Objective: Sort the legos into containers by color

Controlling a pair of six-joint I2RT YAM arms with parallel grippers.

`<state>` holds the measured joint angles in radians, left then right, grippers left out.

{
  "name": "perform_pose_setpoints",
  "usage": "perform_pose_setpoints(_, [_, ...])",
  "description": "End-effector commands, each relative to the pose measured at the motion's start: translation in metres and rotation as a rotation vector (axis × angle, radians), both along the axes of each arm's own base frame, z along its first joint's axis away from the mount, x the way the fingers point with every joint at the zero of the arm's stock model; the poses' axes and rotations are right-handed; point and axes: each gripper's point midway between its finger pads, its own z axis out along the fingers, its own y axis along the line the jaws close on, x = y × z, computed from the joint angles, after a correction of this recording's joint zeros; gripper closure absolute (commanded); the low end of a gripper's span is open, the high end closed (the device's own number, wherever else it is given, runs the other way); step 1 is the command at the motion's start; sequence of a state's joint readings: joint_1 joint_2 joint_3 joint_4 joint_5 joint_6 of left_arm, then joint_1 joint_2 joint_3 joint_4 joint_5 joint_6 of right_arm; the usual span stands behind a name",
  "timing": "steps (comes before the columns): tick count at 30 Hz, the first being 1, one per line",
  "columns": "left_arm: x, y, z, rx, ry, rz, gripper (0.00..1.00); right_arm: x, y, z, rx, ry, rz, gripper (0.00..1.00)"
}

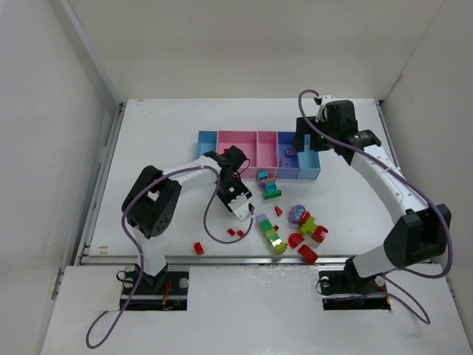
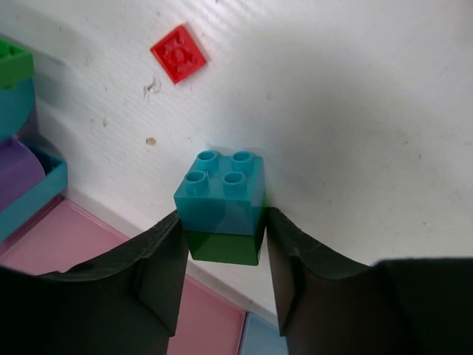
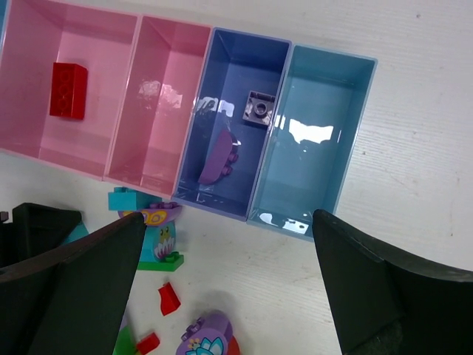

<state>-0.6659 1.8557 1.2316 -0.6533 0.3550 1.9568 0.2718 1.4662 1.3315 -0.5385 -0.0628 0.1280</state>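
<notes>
A: How much of the sorting is done?

B: Little, it is judged. Nearest the front edge of the counter, most of the legos are spread loose: a lone red brick, a long stack of purple, green and yellow-green, and red pieces gathered round a purple round piece.

A: And further back?

B: A cluster of teal, purple and green is seen just in front of the containers. Next to it, a teal brick stacked on a green one is pinched by the left tool, whose fingers are closed against both its sides, right at the near wall of a pink bin. Whether it is raised off the counter cannot be told.

A: What is put away already?

B: Three pieces are counted. A red block is laid in the wide pink bin; a curved purple piece and a small greyish tile are laid in the purple-blue bin. The narrow pink bin and the light-blue end bin are shown bare.

A: And the right tool?

B: It is held farthest back, above the purple-blue bin's near edge, spread fully wide, with nothing gripped.

A: How is the held piece described?

B: Glossy hard plastic, four round studs on top. Two colours are joined, so a split is likely needed before it can be binned.
</notes>
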Motion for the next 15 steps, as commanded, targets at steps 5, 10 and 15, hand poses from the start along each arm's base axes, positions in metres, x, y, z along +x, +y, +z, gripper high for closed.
perform_pose_setpoints(5, [-0.004, 0.008, -0.007, 0.018, 0.043, 0.072, 0.89, 0.003, 0.002, 0.018, 0.012, -0.055, -0.009, 0.0])
perform_pose_setpoints(10, [-0.012, -0.003, 0.012, -0.038, 0.133, 0.162, 1.0, 0.004, 0.007, 0.026, 0.014, -0.076, 0.015, 0.0])
perform_pose_setpoints(15, [0.019, -0.046, 0.09, -0.283, 0.284, 0.516, 1.0, 0.002, 0.017, 0.042, 0.023, -0.08, 0.043, 0.0])
